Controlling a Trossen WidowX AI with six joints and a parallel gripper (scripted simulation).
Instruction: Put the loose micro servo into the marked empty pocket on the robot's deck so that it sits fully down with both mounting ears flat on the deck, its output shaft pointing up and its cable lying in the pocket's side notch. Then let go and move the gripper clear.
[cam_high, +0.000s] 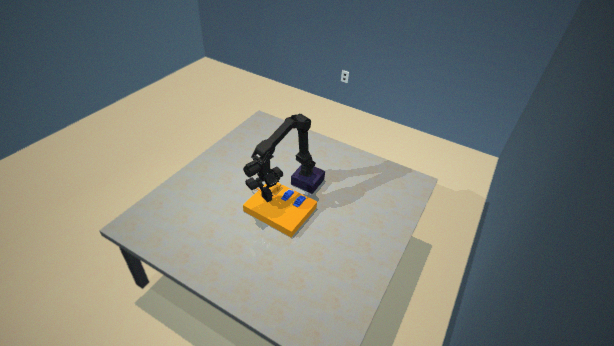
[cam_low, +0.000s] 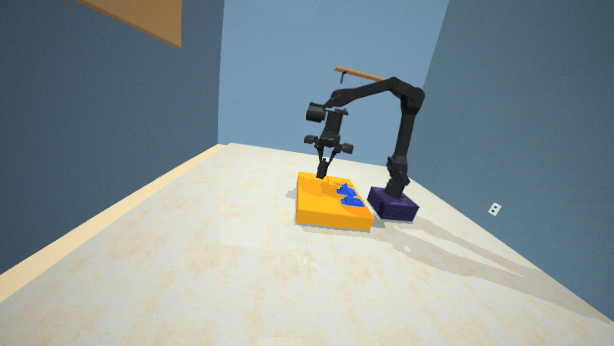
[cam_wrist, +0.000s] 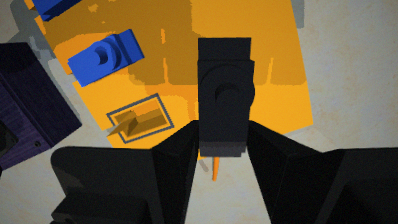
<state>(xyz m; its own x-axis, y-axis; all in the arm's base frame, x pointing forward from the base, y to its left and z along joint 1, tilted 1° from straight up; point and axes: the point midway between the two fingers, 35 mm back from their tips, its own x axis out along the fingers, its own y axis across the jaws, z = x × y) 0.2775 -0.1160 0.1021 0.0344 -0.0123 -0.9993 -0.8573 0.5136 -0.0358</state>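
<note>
Currently, 2 black gripper fingers clamp the black box-shaped micro servo between them, orange cable near the fingers, outlined pocket to 1 side.

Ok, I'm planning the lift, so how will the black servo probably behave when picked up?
The black servo looks boxy and rigid, so it should barely flex. Its thin orange cable may sway. Gripped near one end, it might tilt.
</note>
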